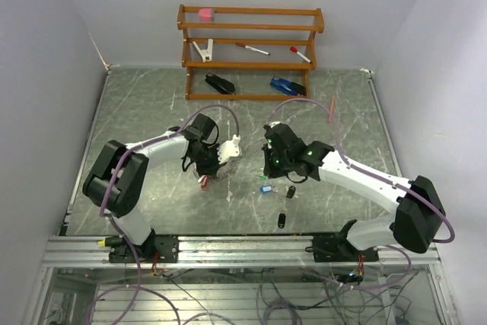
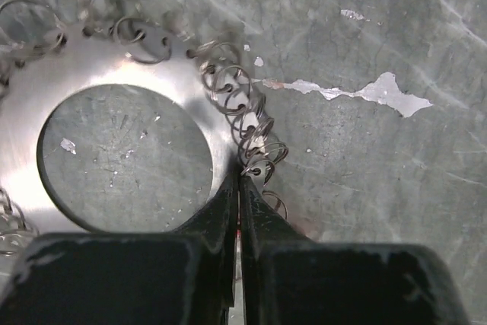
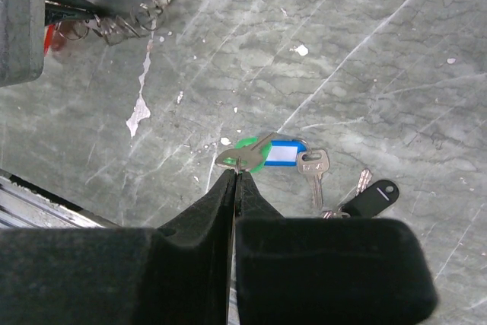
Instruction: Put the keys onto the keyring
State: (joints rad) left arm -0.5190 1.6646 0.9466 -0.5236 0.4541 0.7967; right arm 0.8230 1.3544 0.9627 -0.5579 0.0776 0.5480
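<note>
Left pincer [image 2: 240, 188] shut on ring [image 2: 106, 66] rim, most of ring ahead-left of tips. Right pincer [image 3: 235, 180] pinches silver key [image 3: 247, 150]; other keys [image 3: 313, 167] just right of it on bench [image 3: 365, 51].

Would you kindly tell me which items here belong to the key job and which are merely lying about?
Job: keys, keyring.
Lying about: wooden rack, markers, black stapler, blue stapler, white clamp.
</note>
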